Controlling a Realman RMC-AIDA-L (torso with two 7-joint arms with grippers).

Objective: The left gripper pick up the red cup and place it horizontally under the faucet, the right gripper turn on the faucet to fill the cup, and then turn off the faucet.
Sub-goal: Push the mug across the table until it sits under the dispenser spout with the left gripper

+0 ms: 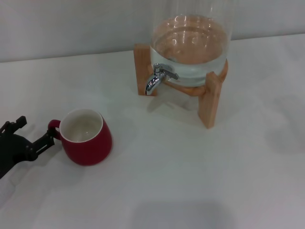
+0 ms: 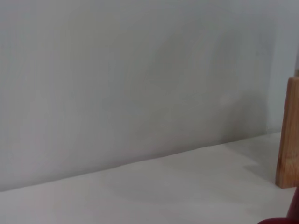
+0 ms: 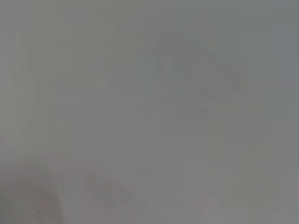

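The red cup (image 1: 86,136) stands upright on the white table at the left front, white inside showing, its small handle (image 1: 53,126) turned toward my left gripper. My left gripper (image 1: 35,129) comes in from the left edge, low over the table. Its fingers are spread open, and one fingertip (image 1: 47,137) is right beside the handle. The chrome faucet (image 1: 155,81) projects from the glass water jar (image 1: 190,45), well behind and to the right of the cup. A sliver of the cup shows in the left wrist view (image 2: 280,220). My right gripper is out of view.
The jar sits on a wooden stand (image 1: 212,101) whose front leg reaches toward the table's middle. A stand leg shows in the left wrist view (image 2: 288,135) too. A grey wall (image 1: 71,24) runs behind the table. The right wrist view shows only blank grey.
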